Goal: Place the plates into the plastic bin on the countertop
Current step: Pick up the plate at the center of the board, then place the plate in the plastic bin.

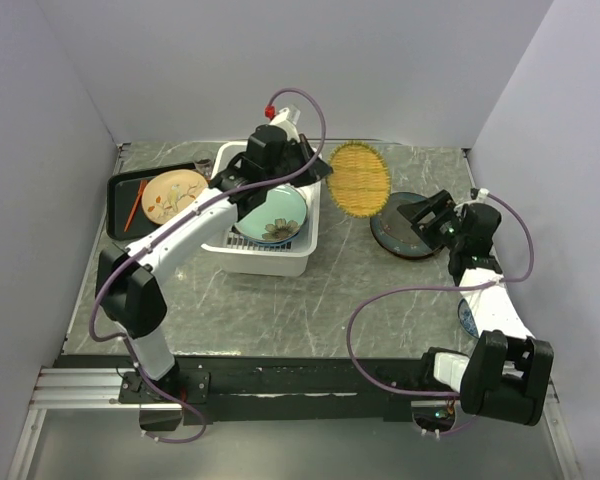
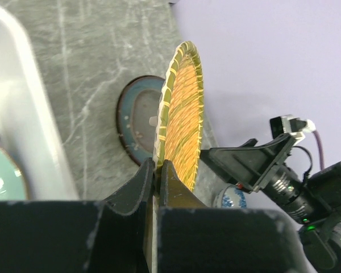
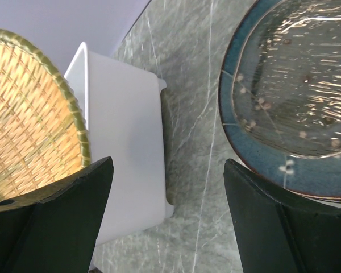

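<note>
far left: black tray [image 1: 118,190] w/ a tan plate [image 1: 173,195] on it, not binned yet. next, the white bin [image 1: 265,262] on the surface [image 1: 310,300], one pale teal plate [image 1: 278,220] lying flat inside. the left arm reaches across over the bin. the left hand [image 1: 323,172] sits just past the bin's back-right corner, clamped on the rim of the yellow woven plate [image 1: 360,180]. wrist view shows that rim pinched between the two fingers [image 2: 136,187].

the plate sticks out to the right of the hand. it looks tilted up & off the surface, can't tell how high. key relation: the bin lies left of the held plate, w/ the bin's right wall between them. so imo next move = carry it back leftward over that wall, lay it flat, let go. main risk is the rim clipping the wall or it landing crooked on the teal one.

right of that: dark teal plate [image 1: 408,228] flat on the surface, right hand [image 1: 422,215] over it, fingers wide apart, gripping nothing. the right arm is clearly the nearer one for that plate. far right, a blue-and-white bowl [image 1: 466,318] is mostly hidden by the right arm.
</note>
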You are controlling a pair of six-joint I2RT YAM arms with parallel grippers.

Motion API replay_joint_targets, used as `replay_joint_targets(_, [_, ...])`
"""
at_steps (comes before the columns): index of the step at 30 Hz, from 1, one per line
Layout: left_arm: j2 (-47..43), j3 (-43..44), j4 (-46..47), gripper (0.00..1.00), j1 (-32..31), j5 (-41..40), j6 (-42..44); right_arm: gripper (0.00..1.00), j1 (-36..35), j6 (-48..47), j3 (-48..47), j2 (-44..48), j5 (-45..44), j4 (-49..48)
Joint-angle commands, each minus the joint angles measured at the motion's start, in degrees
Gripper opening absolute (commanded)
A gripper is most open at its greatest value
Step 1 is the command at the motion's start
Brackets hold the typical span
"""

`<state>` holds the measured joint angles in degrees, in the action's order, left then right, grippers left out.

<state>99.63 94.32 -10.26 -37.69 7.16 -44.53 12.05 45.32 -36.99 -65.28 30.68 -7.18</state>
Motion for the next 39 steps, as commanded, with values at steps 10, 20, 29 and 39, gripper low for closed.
replay_joint_targets(10, [-10.0,-6.9,3.6,0.01,7.1,0.0,0.5,0.85,-4.3,-0.9,-4.8,-2.7,-2.6,-0.9])
replay_joint_targets(20, [-14.7,-13.0,4.8,0.01,13.0,0.8,-0.5,0.85,-5.3,-1.1,-5.3,-4.0,-2.8,-1.0])
replay_joint_targets(29, [-19.3,-18.8,6.4,0.01,16.9,1.0,-2.3,0.85,-5.9,-0.8,-5.3,-4.9,-2.9,-1.7])
replay_joint_targets(39, [-21.4,-23.2,6.3,0.01,18.4,0.5,-2.8,0.85,-6.3,-0.6,-5.5,-5.5,-2.9,-2.3])
